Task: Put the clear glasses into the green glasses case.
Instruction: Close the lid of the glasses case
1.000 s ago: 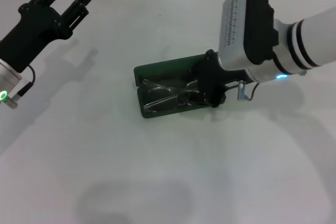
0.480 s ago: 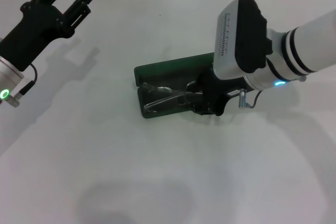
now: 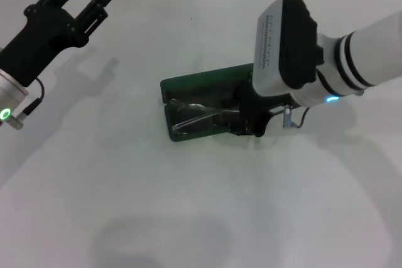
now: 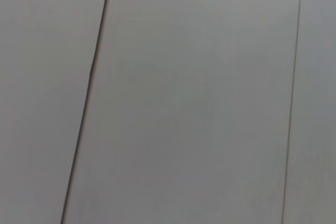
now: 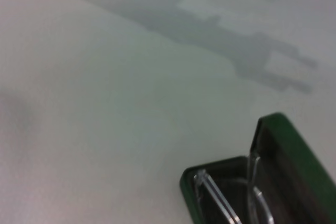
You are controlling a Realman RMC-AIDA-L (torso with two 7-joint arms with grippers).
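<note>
Right claw [image 3: 246, 122] at green glasses case [image 3: 200, 85] | clear glasses [image 3: 198, 116] inside

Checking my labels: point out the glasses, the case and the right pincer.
glasses [image 3: 191, 116], head view, on the clear lens.
case [image 3: 200, 83], head view, on the open lid.
right pincer [image 3: 250, 117], head view, on its black body at the case.
</note>
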